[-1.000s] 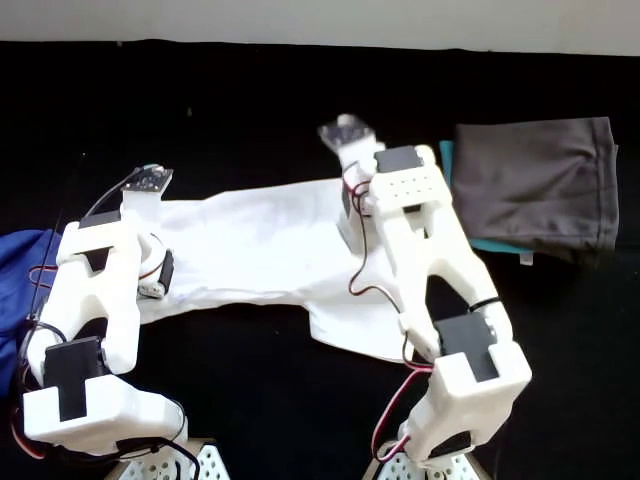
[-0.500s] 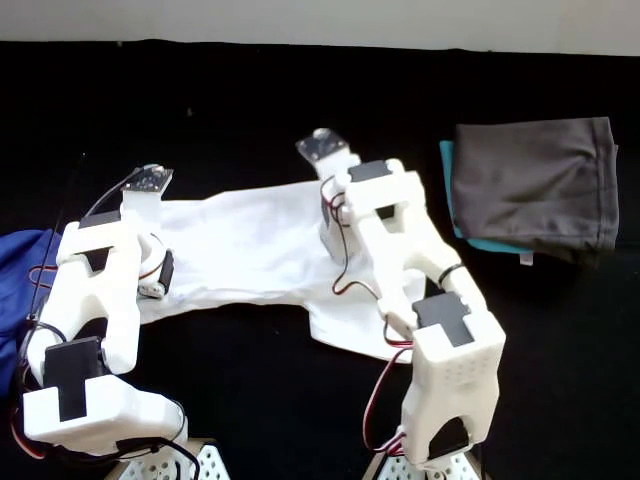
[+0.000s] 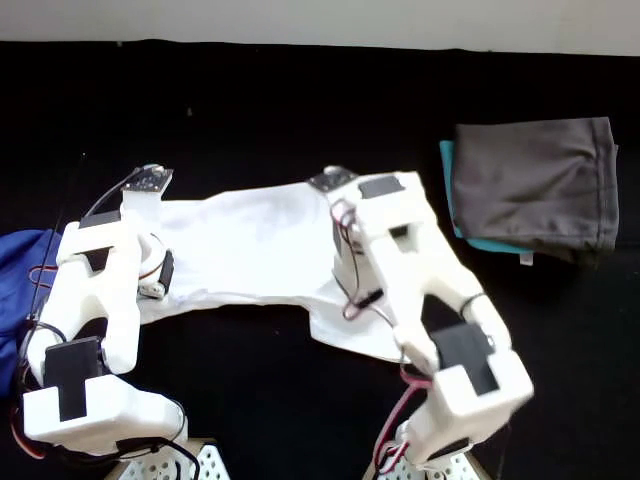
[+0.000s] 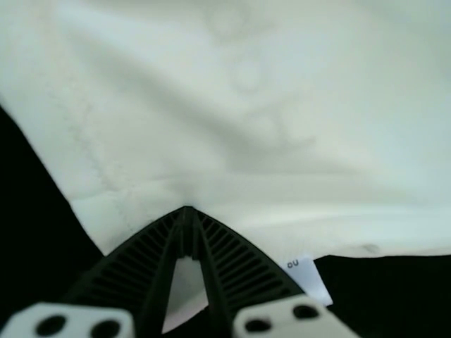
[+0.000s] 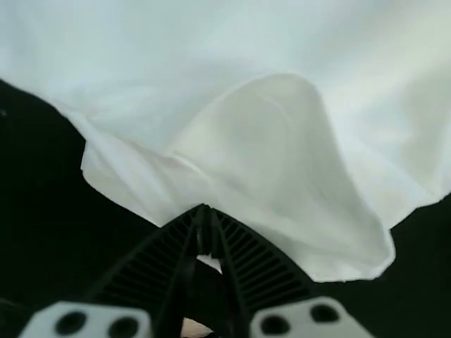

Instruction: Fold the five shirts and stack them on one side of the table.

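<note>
One white shirt (image 3: 250, 245), long axis across table.

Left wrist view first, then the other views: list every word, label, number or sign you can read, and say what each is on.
White shirt, left wrist view: faint shapes show through the cloth, too faint to read.
Hem tag on the white shirt: two small marks, too blurred to read with certainty.
Small tag at the edge of the teal shirt, under the grey shirt, high view: too small to read.
No text can be read.
</note>
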Controlling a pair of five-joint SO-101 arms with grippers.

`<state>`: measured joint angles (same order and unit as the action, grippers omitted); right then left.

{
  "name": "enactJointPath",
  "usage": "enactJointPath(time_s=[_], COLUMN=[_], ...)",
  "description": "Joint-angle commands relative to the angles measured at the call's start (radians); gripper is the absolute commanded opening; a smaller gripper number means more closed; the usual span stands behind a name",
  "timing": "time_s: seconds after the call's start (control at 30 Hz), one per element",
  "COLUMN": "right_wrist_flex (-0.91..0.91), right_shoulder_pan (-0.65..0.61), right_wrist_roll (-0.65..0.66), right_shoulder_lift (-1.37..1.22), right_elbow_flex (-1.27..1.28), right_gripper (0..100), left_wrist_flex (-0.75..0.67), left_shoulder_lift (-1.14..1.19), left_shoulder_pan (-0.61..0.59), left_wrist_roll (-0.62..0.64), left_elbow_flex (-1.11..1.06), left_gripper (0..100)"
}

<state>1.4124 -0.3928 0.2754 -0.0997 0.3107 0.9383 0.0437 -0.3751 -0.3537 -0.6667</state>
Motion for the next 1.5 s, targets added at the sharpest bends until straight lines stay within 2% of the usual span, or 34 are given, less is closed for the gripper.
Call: enactJointPath(time_s=[0.0,0.17,0.33,0.47,0.67,0.83,1.0,1.33,1.47], right_wrist_flex=[-0.036,-0.058,-0.064,-0.209,-0.478,-0.561,-0.449,-0.137,-0.104], right_shoulder_pan=[-0.010,-0.010,-0.004,-0.002,-0.004,-0.004,-0.004,-0.005,-0.008], right_wrist_roll=[0.015,0.015,0.015,0.012,0.012,0.009,0.012,0.014,0.014], right_shoulder_lift=[0.156,0.300,0.433,0.446,0.254,0.064,-0.067,-0.058,0.007], right_elbow_flex=[0.163,0.234,0.110,0.065,0.147,0.058,-0.024,-0.044,0.002], right_gripper=[0.5,0.5,0.5,0.5,0.5,0.5,0.5,0.5,0.5], left_wrist_flex=[-0.015,-0.015,-0.015,-0.015,-0.015,-0.015,-0.015,-0.015,-0.015], left_shoulder_lift=[-0.001,-0.001,-0.001,-0.001,-0.001,-0.001,-0.001,-0.001,-0.001], left_shoulder_pan=[-0.007,-0.007,-0.007,-0.007,-0.007,-0.007,-0.007,-0.007,-0.007], left_wrist_roll=[0.008,0.008,0.008,0.008,0.008,0.008,0.008,0.008,0.008], left_elbow_flex=[-0.007,-0.007,-0.007,-0.007,-0.007,-0.007,-0.007,-0.005,-0.005], left_gripper=[1,1,1,1,1,1,1,1,1])
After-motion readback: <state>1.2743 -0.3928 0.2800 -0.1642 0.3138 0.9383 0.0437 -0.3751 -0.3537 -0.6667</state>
